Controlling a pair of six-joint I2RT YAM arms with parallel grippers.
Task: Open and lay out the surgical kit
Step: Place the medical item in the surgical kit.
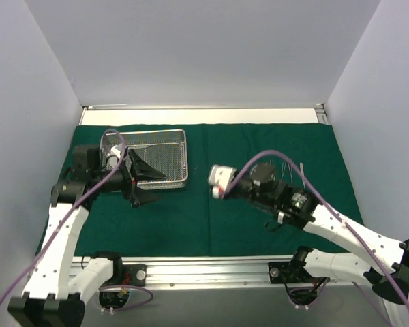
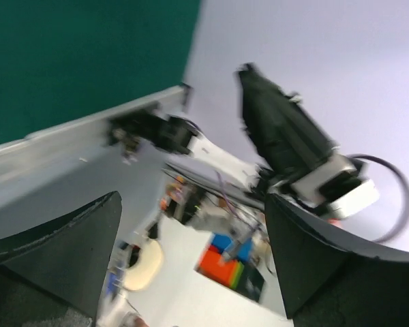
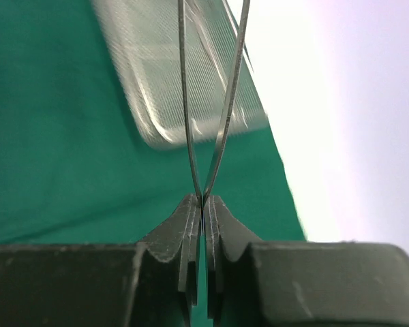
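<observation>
Left gripper (image 1: pixel 144 182) gapes wide, holding nothing, above the dark green cloth wrap (image 1: pixel 191 225) spread flat, at the near edge of the rectangular silver wire-mesh tray (image 1: pixel 167 160). Right gripper (image 3: pixel 202 202) pinches slim steel forceps (image 3: pixel 183 82) pointing towards that tray.

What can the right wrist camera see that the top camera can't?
Only the right wrist camera shows the right gripper shut on thin steel forceps. It pinches them at their joined end, and the prongs spread away from it. Only the top camera shows the left gripper, open, at the near edge of the wire-mesh tray, and how far the green cloth spreads. Both cameras show the tray and the cloth under it.
</observation>
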